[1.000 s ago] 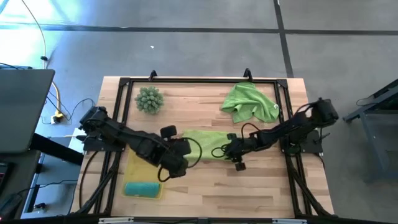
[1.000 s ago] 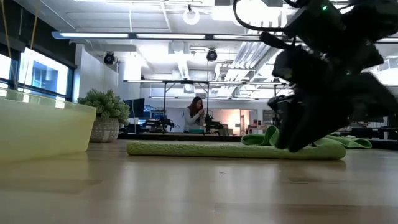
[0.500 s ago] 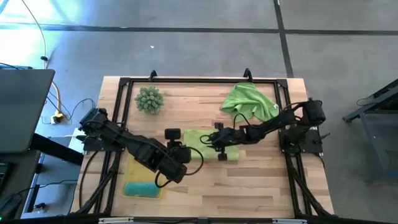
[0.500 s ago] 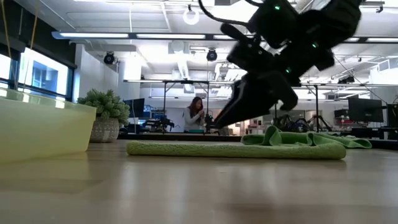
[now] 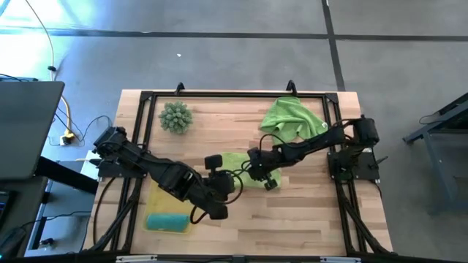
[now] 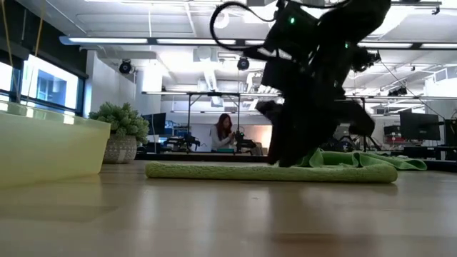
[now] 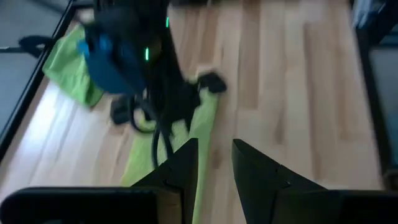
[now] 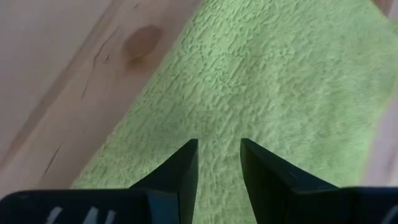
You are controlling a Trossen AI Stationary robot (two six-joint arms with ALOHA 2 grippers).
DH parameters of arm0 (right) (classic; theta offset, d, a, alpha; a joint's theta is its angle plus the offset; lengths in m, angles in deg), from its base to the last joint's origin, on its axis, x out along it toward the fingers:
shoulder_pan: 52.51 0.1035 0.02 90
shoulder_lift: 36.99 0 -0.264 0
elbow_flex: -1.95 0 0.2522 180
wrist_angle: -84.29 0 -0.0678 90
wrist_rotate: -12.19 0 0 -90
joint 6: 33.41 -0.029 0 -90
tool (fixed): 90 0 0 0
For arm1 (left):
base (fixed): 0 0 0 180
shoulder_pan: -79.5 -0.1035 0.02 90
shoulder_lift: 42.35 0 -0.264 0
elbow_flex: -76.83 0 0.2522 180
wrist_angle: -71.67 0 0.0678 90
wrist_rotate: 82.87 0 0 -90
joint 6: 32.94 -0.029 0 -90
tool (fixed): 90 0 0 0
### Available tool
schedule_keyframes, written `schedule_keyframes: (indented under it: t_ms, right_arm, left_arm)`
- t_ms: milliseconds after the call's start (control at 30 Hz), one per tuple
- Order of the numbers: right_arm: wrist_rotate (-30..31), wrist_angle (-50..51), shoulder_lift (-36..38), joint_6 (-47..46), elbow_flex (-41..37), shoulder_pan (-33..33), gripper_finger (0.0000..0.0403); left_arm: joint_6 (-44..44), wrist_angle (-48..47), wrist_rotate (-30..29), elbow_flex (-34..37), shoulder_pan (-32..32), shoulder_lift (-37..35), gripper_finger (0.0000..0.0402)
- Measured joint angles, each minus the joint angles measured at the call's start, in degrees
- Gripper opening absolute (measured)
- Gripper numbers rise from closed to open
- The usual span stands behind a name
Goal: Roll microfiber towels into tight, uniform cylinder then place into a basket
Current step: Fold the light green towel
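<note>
A lime green towel [image 5: 238, 169], folded into a long flat strip, lies in the middle of the table [image 6: 214, 172]. My right gripper [image 8: 217, 146] stands open over it, pointing down at a slant at its top face [image 5: 256, 174]. My left gripper [image 7: 214, 146] is only slightly open and holds nothing. It hangs above the table near the strip's left end [image 5: 228, 183]. A second lime towel [image 5: 292, 120] lies crumpled at the far right. A teal rolled towel [image 5: 168, 221] lies in the yellow basket [image 5: 162, 197] at the near left. My right gripper's fingertips [image 8: 186, 155] come at the strip's top face [image 8: 261, 93] from above and from the table's right. Whether they touch the cloth I cannot tell. The strip lies flat on the table.
A spiky pale-green potted plant sits at the far left. A black frame [image 5: 234, 95] runs round the table's edges. Bare wood lies along the near edge, right of the basket. In the low view a person [image 6: 225, 132] stands in the room far behind.
My right gripper has gone from the strip's right end toward the table's left. It rose, rolled, then came down over the strip's middle. My left gripper has shifted a little toward the right and tipped upward. The strip has stayed where it was.
</note>
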Motion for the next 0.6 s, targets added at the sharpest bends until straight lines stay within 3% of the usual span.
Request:
schedule_keyframes:
  t_ms: [267, 500, 600]
  right_arm:
    - [-0.57, -9.22, -6.14, -10.12, -0.10, -0.98, 0.0114]
    - [3.58, -17.13, -8.77, -39.81, -0.19, -6.33, 0.0114]
    - [1.45, -18.32, -7.90, -41.33, -0.39, -7.86, 0.0114]
  left_arm:
    - [0.00, 10.70, 0.00, -0.02, 0.00, 0.00, 0.0087]
    - [-0.01, 18.61, 0.33, -0.02, 0.00, 0.00, 0.0087]
    - [0.02, 21.04, 1.47, -0.02, 0.00, 0.00, 0.0087]
